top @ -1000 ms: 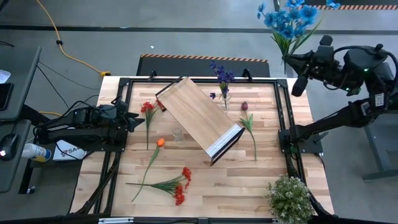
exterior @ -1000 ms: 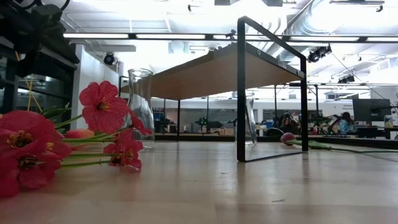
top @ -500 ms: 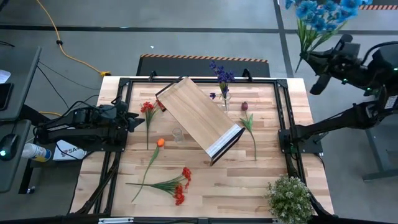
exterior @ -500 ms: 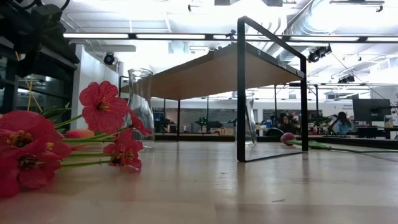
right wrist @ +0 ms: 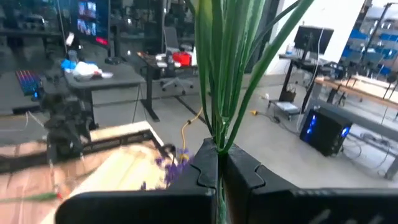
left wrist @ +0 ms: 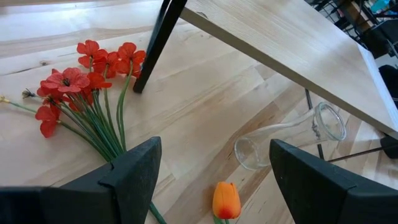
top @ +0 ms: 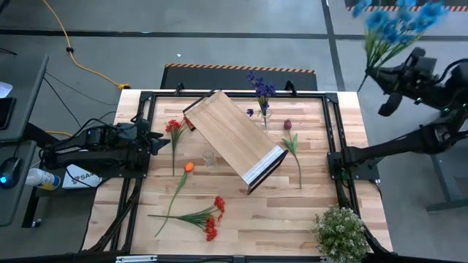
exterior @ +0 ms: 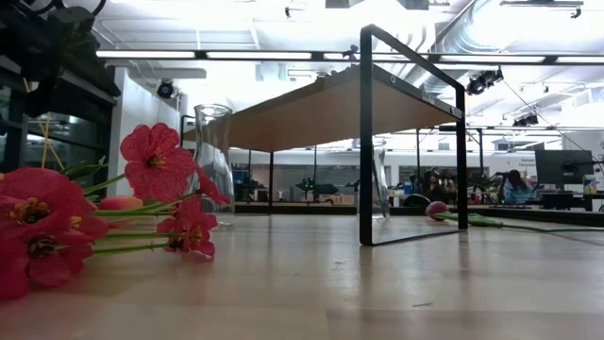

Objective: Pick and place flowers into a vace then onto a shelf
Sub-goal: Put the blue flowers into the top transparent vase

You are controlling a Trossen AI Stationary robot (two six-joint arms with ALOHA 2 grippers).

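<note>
My right gripper (top: 374, 73) is high up, beyond the table's far right corner, and is shut on a bunch of blue flowers (top: 398, 20). My left gripper (top: 159, 139) rests open at the table's left side, its fingers either side of nothing (left wrist: 214, 149). The shelf (top: 234, 145) stands slantwise mid-table on its dark legs. A vase (top: 263, 113) behind it holds purple flowers. An empty glass vase (top: 209, 157) stands by the shelf's near side. Red flowers (top: 173, 128), an orange tulip (top: 189, 167), a red bunch (top: 210, 218) and a maroon tulip (top: 287, 125) lie flat on the table. My right gripper pinches the blue flowers' green stems (right wrist: 217, 140) between its two fingers, near the stems' lower end. The fingers come at them about level and lie across the stems. The bunch stands up above the fingers, lifted clear of the table.
A bushy pale-green potted plant (top: 340, 232) stands at the near right corner. Dark frame rails run along the table's left (top: 135, 183) and right (top: 340, 146) sides. Bare wood lies in the near middle of the table (top: 270, 219).
My right gripper, still shut, has carried the blue flowers toward and past the table's right edge, staying high. The bunch has stayed upright in the hold. Nothing on the table has moved.
</note>
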